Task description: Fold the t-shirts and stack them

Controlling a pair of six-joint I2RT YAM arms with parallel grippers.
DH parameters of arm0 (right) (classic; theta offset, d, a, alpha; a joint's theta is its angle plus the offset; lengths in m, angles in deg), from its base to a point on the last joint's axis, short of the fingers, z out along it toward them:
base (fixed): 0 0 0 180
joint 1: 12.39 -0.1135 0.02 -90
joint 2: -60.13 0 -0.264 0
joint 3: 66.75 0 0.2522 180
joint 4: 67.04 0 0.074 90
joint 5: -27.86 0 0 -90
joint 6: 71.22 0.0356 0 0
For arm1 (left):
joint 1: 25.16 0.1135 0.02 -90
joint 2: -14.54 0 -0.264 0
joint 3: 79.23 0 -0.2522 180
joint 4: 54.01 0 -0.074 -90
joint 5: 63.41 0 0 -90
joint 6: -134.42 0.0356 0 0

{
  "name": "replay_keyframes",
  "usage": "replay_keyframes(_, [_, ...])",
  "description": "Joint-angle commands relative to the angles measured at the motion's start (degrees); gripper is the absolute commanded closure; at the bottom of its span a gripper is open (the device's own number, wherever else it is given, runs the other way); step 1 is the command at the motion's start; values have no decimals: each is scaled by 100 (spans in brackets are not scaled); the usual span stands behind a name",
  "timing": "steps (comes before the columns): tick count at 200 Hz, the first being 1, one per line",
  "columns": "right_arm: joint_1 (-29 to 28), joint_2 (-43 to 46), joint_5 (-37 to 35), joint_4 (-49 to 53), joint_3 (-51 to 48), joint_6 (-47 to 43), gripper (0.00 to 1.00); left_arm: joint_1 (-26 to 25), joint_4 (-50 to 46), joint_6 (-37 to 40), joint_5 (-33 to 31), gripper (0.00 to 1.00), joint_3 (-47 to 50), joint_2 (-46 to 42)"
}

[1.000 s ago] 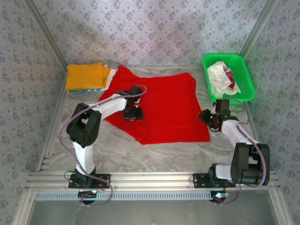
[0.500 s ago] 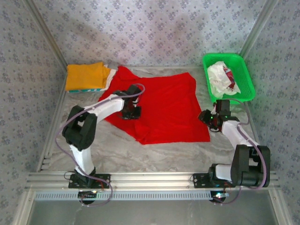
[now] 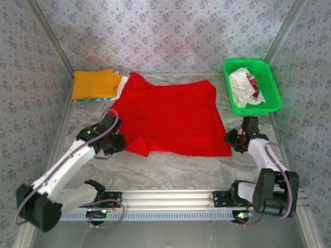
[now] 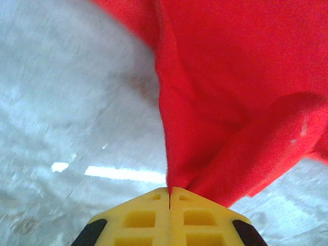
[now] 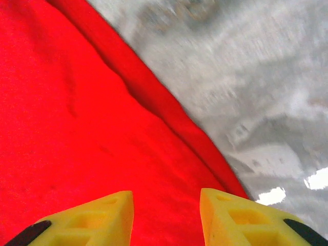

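Note:
A bright red t-shirt (image 3: 173, 116) lies spread over the middle of the table. My left gripper (image 3: 122, 142) is shut on its near-left edge, and the red cloth (image 4: 215, 102) rises in a pinched fold straight out of the closed yellow jaws (image 4: 169, 193). My right gripper (image 3: 231, 141) hangs open just over the shirt's near-right corner, its yellow fingers (image 5: 97, 212) above red cloth (image 5: 77, 128) with nothing held. A folded orange-yellow shirt (image 3: 94, 83) tops a stack at the back left with teal and white edges below it. A white shirt with red marks (image 3: 245, 87) lies crumpled in the basket.
The green mesh basket (image 3: 269, 72) stands at the back right, close behind my right arm. Bare grey marbled tabletop (image 3: 181, 168) runs along the near side. Metal frame rails (image 3: 57, 150) border the left and right sides, and patterned walls close in the back.
My left arm has swung from the shirt's middle-left back toward the near left, dragging the near-left cloth with it. The right gripper has shifted slightly nearer along the shirt's right corner.

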Motion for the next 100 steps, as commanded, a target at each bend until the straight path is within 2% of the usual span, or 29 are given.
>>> replay_keyframes(1, [168, 214, 141, 526, -203, 239, 57, 13, -333, -798, 335, 100, 743, -770])
replay_keyframes(7, [221, 249, 181, 538, -264, 274, 53, 13, -295, -972, 435, 100, 1023, -1034])
replay_keyframes(31, [415, 226, 405, 408, -472, 282, 52, -3, -151, -1621, 854, 99, 2014, -2082])
replay_keyframes(43, [453, 161, 461, 376, -484, 282, 52, -7, -281, -1856, 842, 96, 2219, -2554])
replay_keyframes(55, [473, 103, 476, 336, -482, 279, 52, -6, -368, -1976, 823, 97, 2278, -2907])
replay_keyframes(85, [474, -33, 496, 287, -489, 274, 51, -6, -526, -2020, 850, 100, 2222, -3013])
replay_keyframes(100, [472, -125, 526, 349, -438, 185, 46, 0, -548, -1961, 844, 100, 2118, -2864])
